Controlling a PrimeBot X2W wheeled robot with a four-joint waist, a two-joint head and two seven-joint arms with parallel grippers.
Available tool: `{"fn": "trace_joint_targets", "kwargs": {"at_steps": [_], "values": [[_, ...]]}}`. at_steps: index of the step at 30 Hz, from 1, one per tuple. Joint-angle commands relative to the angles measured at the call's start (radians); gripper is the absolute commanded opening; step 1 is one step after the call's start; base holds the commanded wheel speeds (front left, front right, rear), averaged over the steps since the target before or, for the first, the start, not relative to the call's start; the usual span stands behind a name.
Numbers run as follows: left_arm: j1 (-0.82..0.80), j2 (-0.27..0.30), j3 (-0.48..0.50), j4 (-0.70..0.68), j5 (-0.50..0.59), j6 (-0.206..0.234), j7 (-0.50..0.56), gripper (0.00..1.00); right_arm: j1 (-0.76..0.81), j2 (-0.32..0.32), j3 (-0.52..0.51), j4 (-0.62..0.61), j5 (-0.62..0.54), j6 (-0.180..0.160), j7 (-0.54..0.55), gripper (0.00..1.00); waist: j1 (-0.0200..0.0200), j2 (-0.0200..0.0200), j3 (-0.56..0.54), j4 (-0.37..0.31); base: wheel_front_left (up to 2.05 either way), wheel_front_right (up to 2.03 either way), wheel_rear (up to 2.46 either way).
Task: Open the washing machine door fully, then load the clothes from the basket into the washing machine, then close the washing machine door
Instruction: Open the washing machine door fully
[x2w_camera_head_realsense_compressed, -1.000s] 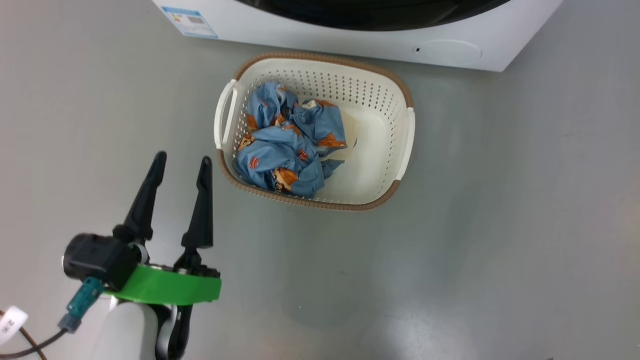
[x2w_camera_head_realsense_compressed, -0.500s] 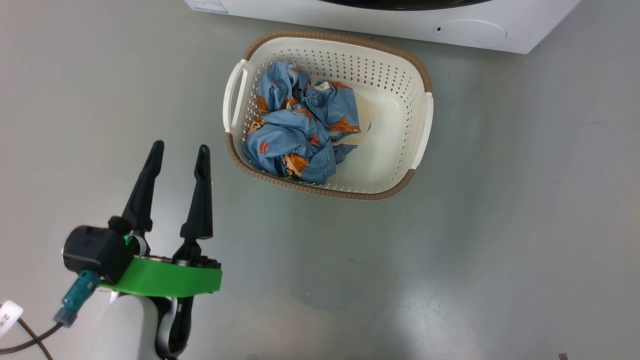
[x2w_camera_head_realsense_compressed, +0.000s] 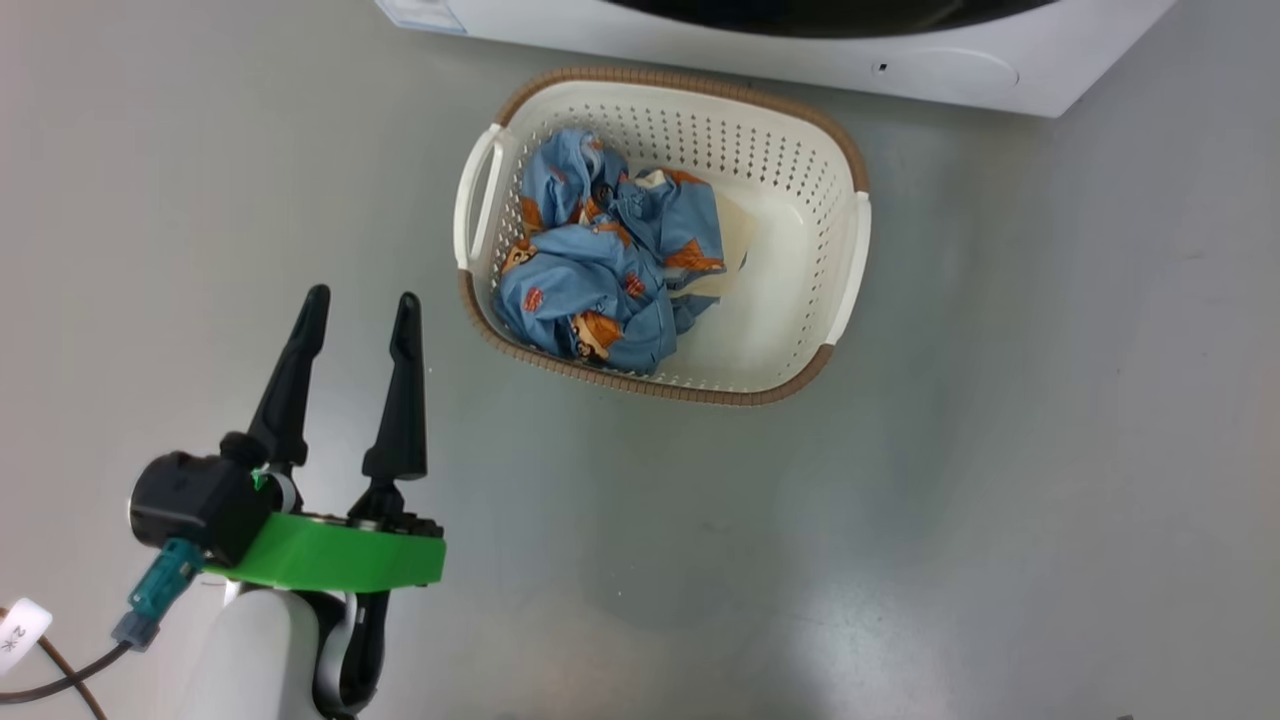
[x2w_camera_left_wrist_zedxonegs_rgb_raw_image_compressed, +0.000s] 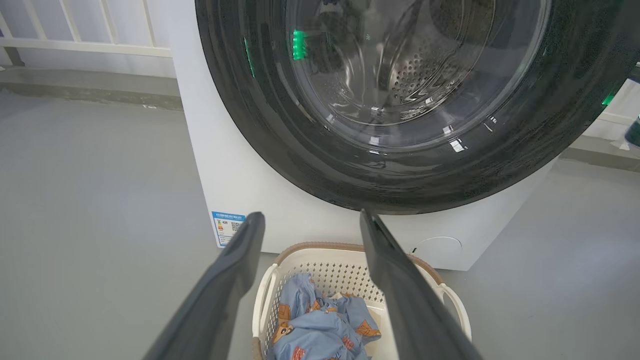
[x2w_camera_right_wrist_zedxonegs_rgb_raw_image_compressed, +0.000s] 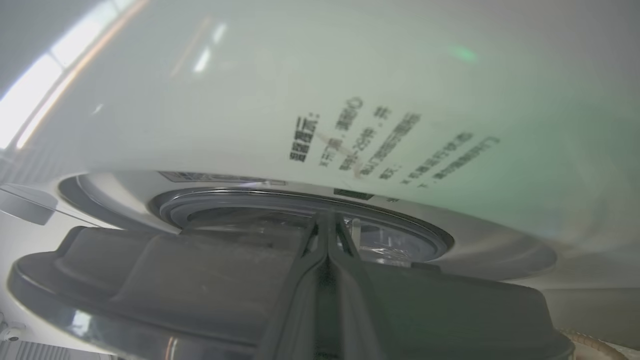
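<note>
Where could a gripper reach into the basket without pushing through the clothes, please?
In the basket, the right half is bare, between the clothes and its right handle. The left half is crowded. Outside, open floor lies left and right; the strip toward the washing machine is narrow.

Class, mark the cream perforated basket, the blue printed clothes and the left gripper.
cream perforated basket (x2w_camera_head_realsense_compressed: 852, 265), head view, right handle
blue printed clothes (x2w_camera_head_realsense_compressed: 605, 280), head view, bundle's middle
left gripper (x2w_camera_head_realsense_compressed: 362, 296), head view, between fingertips

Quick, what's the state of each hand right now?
Left hand: open, empty.
Right hand: closed, nothing seen in it.
</note>
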Motion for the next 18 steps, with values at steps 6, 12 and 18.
{"fn": "trace_joint_targets", "kwargs": {"at_steps": [6,12,18], "values": [[0.020,0.020,0.047,0.001,0.011,0.001,-0.009,1.00,0.061,0.052,0.032,-0.021,0.018,0.002,0.055,0.00,0.0000,-0.0001,-0.061,-0.022,0.00,0.00,0.00],[0.055,0.020,0.067,0.020,0.029,-0.009,-0.009,1.00,0.165,0.072,0.039,-0.060,0.026,0.002,0.077,0.00,0.0000,-0.0001,-0.131,-0.043,0.00,0.00,0.00],[0.082,0.020,0.076,0.034,0.038,-0.016,-0.009,1.00,0.265,0.092,0.036,-0.102,0.037,0.002,0.085,0.00,0.0000,-0.0001,-0.190,-0.059,0.00,0.00,0.00]]}}
